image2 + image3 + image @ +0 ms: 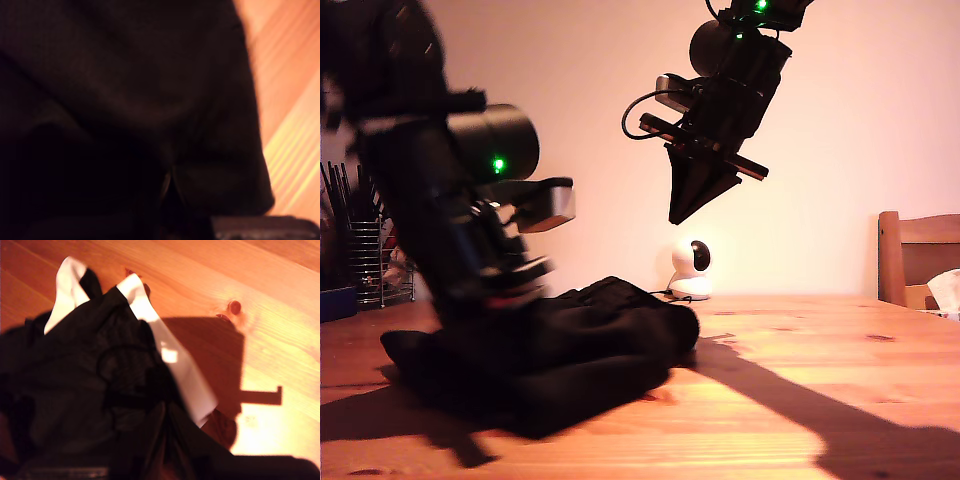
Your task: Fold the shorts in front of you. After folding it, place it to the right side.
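Shorts (pixel 560 350) lie bunched on the desk (pixel 800 400), right under my first gripper (pixel 510 285), which is down at the cloth; jaws hidden by blur and dark fabric, so can't tell if it's wide, narrow or holding. My second gripper (pixel 700 195) hangs well above the pile, jaws look closed, holding nothing. Fabric seems soft, light, floppy, prob. slippery. Best hold, I'd say: the white hem band (pixel 175 360) below my second gripper.
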Robot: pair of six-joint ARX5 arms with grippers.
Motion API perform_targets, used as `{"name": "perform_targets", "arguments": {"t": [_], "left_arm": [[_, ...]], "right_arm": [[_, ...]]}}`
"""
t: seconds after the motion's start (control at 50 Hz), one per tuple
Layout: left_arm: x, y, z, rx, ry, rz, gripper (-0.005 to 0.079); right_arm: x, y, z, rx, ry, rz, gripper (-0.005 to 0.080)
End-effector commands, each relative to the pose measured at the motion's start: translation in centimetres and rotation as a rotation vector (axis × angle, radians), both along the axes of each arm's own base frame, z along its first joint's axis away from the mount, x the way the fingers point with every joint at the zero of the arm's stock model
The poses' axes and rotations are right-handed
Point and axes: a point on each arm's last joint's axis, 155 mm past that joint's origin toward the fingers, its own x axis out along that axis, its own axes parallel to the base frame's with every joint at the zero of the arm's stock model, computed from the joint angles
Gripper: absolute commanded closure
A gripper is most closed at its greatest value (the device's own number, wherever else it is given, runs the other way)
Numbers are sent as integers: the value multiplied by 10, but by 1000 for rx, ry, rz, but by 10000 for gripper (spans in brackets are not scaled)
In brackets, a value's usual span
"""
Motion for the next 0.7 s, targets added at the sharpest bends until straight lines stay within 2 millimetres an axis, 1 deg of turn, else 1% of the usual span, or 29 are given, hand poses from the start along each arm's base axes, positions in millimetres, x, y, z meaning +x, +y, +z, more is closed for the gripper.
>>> {"name": "perform_targets", "arguments": {"t": [0.0,0.1,0.22,0.28,0.34,0.38,0.44,0.46,0.54,0.6,0.68], "left_arm": [[-39,50,-41,218,148,-17,764],[-34,84,-31,407,122,-37,764],[-23,117,-12,602,76,-47,764],[-16,129,1,681,47,-47,764],[-9,135,14,730,19,-20,764],[-5,134,20,730,4,3,764],[2,127,30,709,-21,6,764],[5,124,34,690,-39,43,764],[13,108,47,617,-82,71,764],[15,97,56,552,-91,76,764],[10,83,65,457,-74,114,764]], "right_arm": [[-10,5,-11,-6,30,38,765],[-15,7,-11,3,45,60,765],[-20,13,-9,33,62,88,765],[-22,16,-8,48,67,98,765],[-24,19,-7,66,72,113,765],[-26,21,-6,77,75,122,765],[-28,24,-4,94,79,140,765],[-28,24,-4,94,78,145,765],[-30,27,-3,108,82,154,765],[-30,28,-2,112,83,158,765],[-33,27,-3,111,93,157,765]]}}
